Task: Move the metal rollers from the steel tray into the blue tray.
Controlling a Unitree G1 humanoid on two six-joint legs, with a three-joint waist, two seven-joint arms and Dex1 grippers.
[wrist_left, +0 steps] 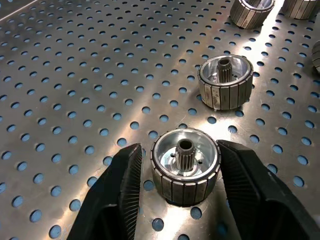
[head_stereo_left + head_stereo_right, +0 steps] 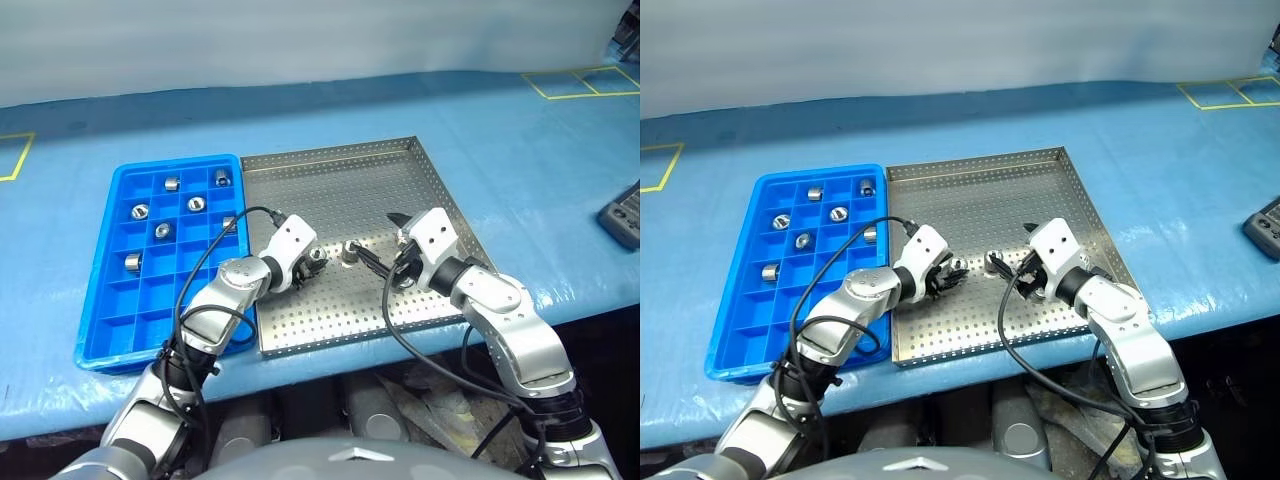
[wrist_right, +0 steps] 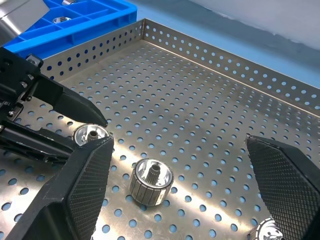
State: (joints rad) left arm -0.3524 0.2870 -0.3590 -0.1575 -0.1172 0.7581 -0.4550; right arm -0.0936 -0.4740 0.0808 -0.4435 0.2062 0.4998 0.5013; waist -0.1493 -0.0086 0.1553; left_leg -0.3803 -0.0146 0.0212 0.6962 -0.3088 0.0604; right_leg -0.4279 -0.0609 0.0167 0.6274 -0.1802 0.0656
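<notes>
A metal roller (image 1: pixel 185 165) stands upright on the perforated floor of the steel tray (image 2: pixel 340 180), bracketed by the left gripper (image 2: pixel 316 263). Its jaws sit half-closed, one ribbed finger (image 1: pixel 125 185) on each side of the roller, with a thin gap showing on both sides, so no firm grip is seen. A second roller (image 1: pixel 225 81) lies nearby at about 1 o'clock from the first in the left wrist view, with more rollers (image 1: pixel 251 11) beyond it at the picture's edge.

In the head view that second roller (image 2: pixel 350 253) stands between the two grippers, near the tray's middle. The right gripper (image 2: pixel 397 254) is at its 3 o'clock with jaws spread wide and nothing between them.

From the rollers toward 12 o'clock the tray floor is bare up to the far rim. The near rim at 6 o'clock lies close to the tabletop (image 2: pixel 520 150) edge.

The blue tray (image 2: pixel 105 310) lies at 9 o'clock, its long side touching or just beside the steel tray's left rim. Several rollers (image 2: pixel 140 211) already stand in its far compartments; the near rows hold none.
</notes>
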